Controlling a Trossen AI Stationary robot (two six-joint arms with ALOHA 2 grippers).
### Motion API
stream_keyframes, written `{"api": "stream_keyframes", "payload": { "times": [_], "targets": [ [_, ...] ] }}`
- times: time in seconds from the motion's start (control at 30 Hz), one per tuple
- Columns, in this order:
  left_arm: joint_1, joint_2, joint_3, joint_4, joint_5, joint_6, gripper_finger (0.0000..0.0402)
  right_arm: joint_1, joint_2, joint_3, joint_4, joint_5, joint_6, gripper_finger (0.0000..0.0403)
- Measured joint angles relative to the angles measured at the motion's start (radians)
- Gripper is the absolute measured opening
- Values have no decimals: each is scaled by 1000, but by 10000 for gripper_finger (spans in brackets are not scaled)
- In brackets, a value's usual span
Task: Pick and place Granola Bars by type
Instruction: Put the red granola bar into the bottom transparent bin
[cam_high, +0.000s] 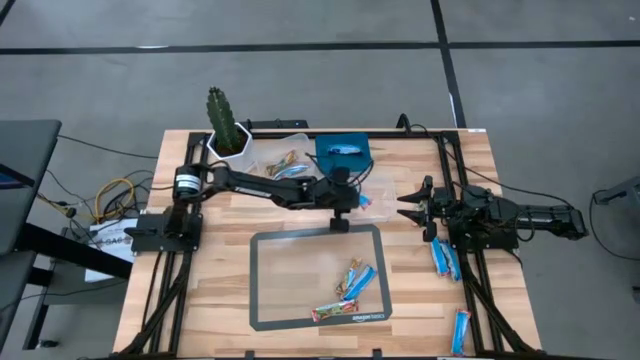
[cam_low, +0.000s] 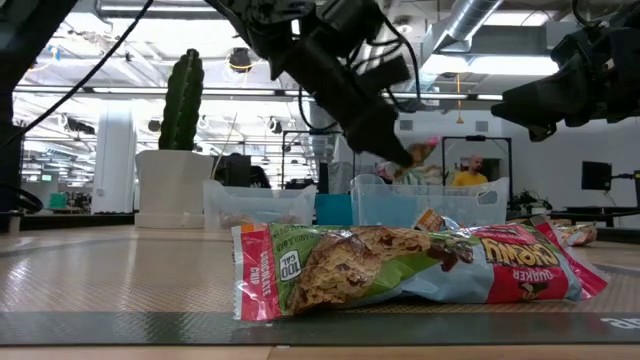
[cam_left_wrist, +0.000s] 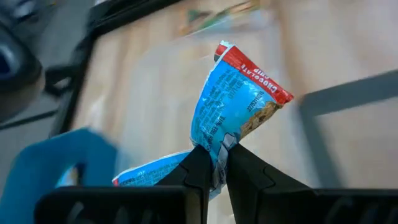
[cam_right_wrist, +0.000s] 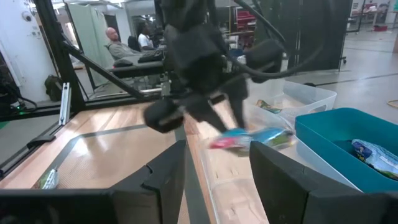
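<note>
My left fingers (cam_left_wrist: 214, 163) pinch a blue granola bar (cam_left_wrist: 233, 102) beside the blue bin (cam_high: 345, 157); my right fingers (cam_right_wrist: 214, 168) hang partly apart.

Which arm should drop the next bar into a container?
Left. Its claw is already shut on a blue foil-wrapped granola bar, near the blue rectangular bin. The right claw hangs open, holding nothing.
</note>
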Motion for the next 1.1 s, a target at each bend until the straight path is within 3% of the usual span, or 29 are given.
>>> {"api": "stream_keyframes", "payload": {
  "times": [0.1,0.23,0.63,1.1],
  "targets": [
    [10,3,0,-8,-74,-8,33,0,0,0,0,0,0,170],
    [12,2,0,-20,-85,-36,43,0,0,0,0,0,0,170],
    [9,2,0,-33,-69,-85,147,0,0,0,0,0,0,170],
    [-12,1,0,-36,-86,-81,154,0,0,0,0,0,0,170]
  ]
}}
